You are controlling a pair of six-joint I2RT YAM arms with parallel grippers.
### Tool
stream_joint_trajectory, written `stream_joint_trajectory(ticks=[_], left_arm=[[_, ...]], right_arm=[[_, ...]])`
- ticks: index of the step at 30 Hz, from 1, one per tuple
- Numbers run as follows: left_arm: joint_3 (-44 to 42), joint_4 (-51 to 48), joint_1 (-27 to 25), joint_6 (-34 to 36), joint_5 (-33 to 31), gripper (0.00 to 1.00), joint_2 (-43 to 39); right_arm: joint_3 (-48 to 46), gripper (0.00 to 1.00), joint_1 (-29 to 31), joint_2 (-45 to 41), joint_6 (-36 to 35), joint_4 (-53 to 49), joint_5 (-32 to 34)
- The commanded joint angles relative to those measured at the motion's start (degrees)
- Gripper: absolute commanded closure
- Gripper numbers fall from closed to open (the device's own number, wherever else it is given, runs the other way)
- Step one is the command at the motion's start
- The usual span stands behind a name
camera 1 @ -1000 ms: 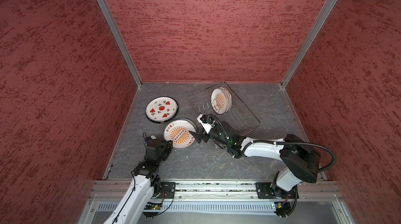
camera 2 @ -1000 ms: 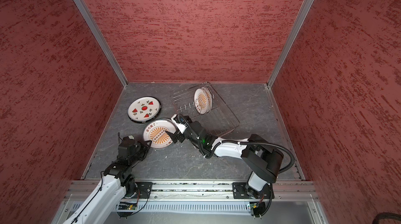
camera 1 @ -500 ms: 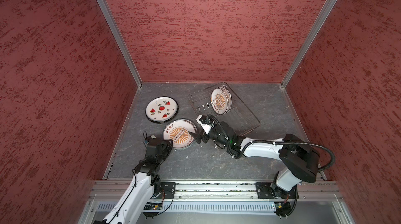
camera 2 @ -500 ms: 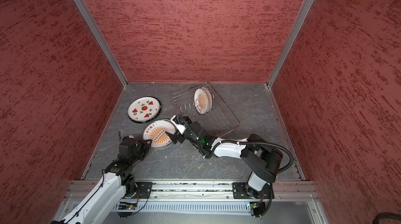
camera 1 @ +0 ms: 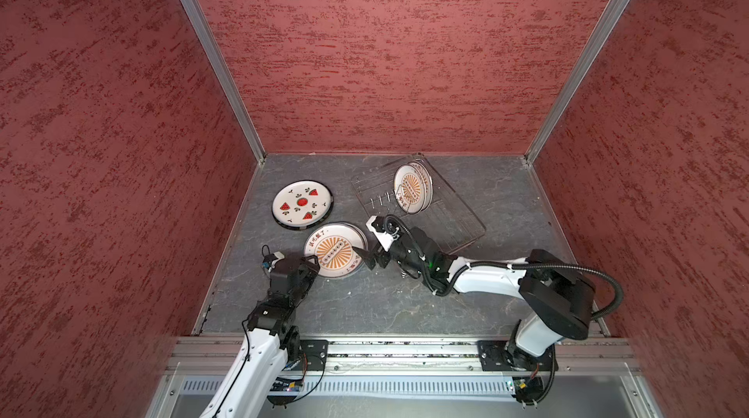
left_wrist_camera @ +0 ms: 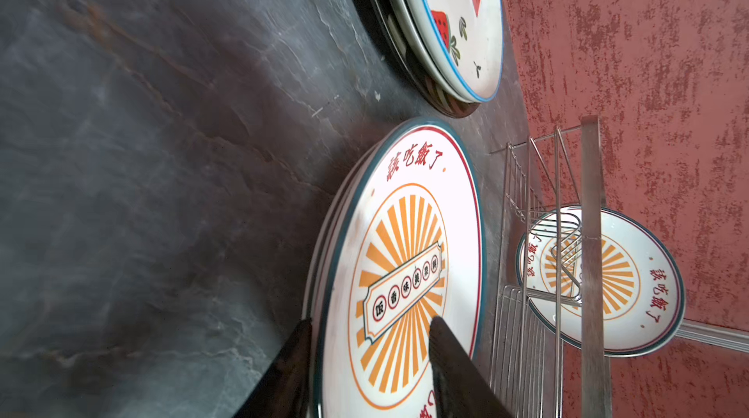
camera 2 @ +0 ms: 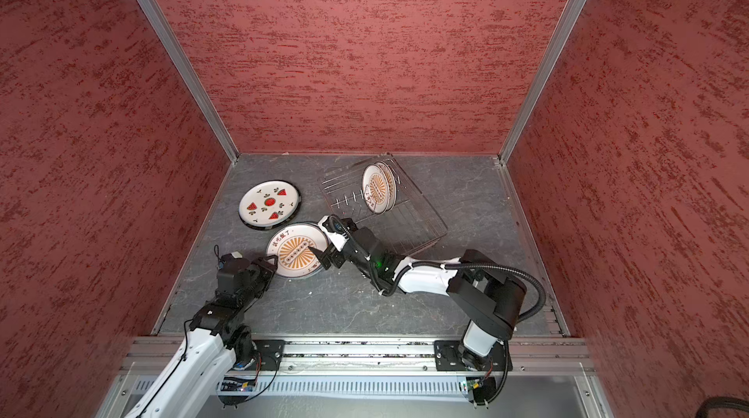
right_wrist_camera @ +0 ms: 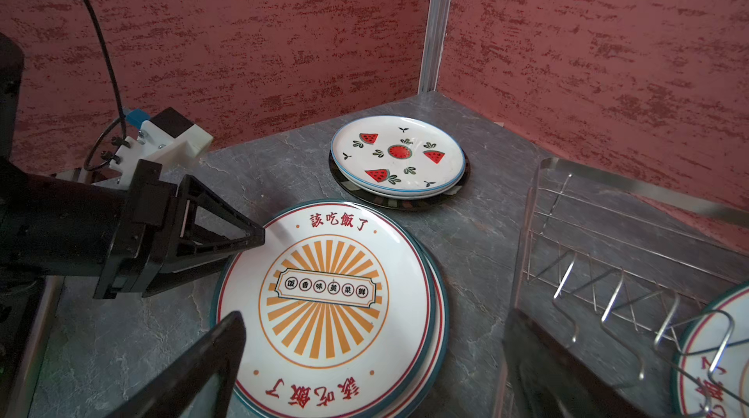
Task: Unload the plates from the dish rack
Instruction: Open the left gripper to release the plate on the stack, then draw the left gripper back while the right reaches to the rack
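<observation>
While left pincer [left_wrist_camera: 369, 320], half open, straddles the sunburst plate [camera 1: 335, 250] at 8 o'clock, right pincer [camera 1: 364, 257] gapes empty at 3 o'clock; grey counter [camera 1: 405, 306], red walls [camera 1: 385, 51].

From overhead I see my left gripper [camera 2: 272, 264] at the near rim of a flat sunburst plate [camera 2: 297, 242], my right gripper [camera 2: 320, 258] over its opposite edge, a watermelon plate [camera 2: 269, 203] lying beyond, and upright plates [camera 2: 377, 189] standing in the wire dish rack [camera 2: 421, 229].

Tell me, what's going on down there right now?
Left gripper open, straddling sunburst stack rim; right gripper open over its edge. Two plates upright in rack. Nothing in the way.
</observation>
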Motion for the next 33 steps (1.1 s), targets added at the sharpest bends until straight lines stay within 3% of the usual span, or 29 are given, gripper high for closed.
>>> stream_joint_trajectory(ticks=[1,13,21,25,28,33], left_arm=[[0.6,-1.8,0.1,1.6,-1.7,0.53,-0.4],[1.3,-1.9,0.0,1.7,-2.7,0.53,-0.3],[2.5,-4.8,-6.9,5.9,-14.2,0.50,-7.9],[3.0,-4.3,-12.3,8.5,-21.3,0.47,-12.0],[1.3,3.7,-14.4,14.1,-19.8,0.39,-13.0],[-6.3,31.6,-15.0,25.2,-1.5,0.00,-7.4]], right_arm=[[0.8,0.01,0.7,0.1,-1.6,1.9,1.2],[-2.3,0.01,0.7,-1.9,-1.3,5.9,1.0],[-11.5,0.01,-1.7,-8.5,3.7,17.5,7.0],[-16.3,0.01,-3.1,-12.5,6.2,23.2,5.4],[-18.7,0.01,-4.4,-14.4,7.5,25.8,2.1],[-20.2,0.01,-8.6,-17.5,11.7,23.0,1.7]])
